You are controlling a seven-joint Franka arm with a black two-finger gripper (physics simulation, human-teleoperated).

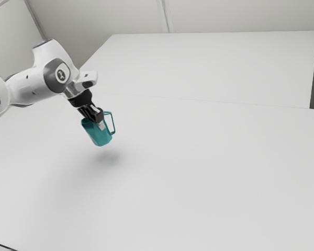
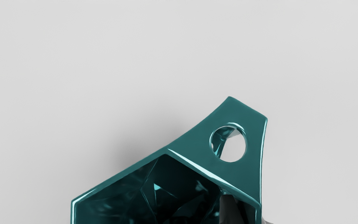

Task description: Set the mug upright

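Mug rim (image 2: 194, 165): closest to the wrist camera, its many-sided mouth turned toward the hand
Mug (image 1: 97, 135): up off the desk (image 1: 209, 172), leaning, mouth toward the arm and base sloping down toward the exterior view's right
Handle (image 2: 255, 149): on the side away from the arm, beside the grip
Tool (image 1: 100, 124): clamped on the mug's wall, one finger (image 2: 227, 211) inside the mouth, the other apparently pressed to the outside, where little of it can be seen
Shadow (image 1: 108, 157): on the desk below the mug and apart from it, which bears out the gap
Done: the mug is gripped and clear of the desk, mouth more up than down
Left: by this judgement, taking out the remaining lean, bringing the base flat onto the desk, then letting go
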